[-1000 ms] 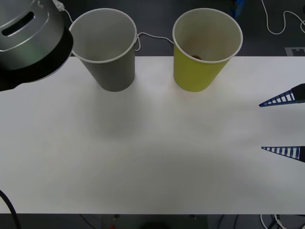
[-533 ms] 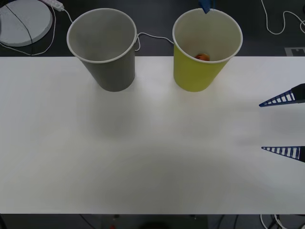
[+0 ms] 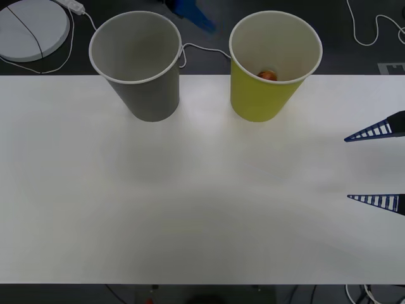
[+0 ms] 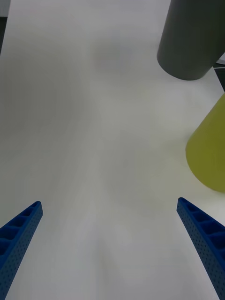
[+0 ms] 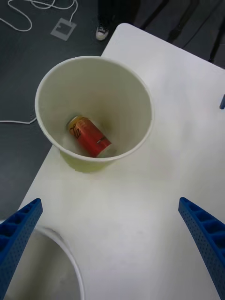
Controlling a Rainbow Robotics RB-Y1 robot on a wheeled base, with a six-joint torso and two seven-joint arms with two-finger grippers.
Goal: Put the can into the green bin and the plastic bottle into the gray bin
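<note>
The can (image 5: 89,136), red and orange-yellow, lies on its side at the bottom of the green bin (image 5: 136,101). From the front a bit of the can (image 3: 267,75) shows over the green bin's (image 3: 262,95) rim. The gray bin (image 3: 149,88) stands upright to its left. My left gripper (image 5: 108,201) hovers open high above both bins, with nothing in it; its blurred blue fingers (image 3: 193,14) show behind the gap between them. My right gripper (image 3: 380,166) waits open at the table's right edge. The plastic bottle is out of view.
Both bins stand at the far edge of the white table (image 3: 190,190). Behind it on the dark floor lie a white round disc (image 3: 31,28) and white cables (image 3: 202,49). The right wrist view shows the gray bin (image 4: 197,42) and green bin (image 4: 211,150) from the side.
The left arm's silver body has left the upper left corner. Its blue fingers moved from above the green bin leftward toward the gap between the bins. The right gripper stayed still.
</note>
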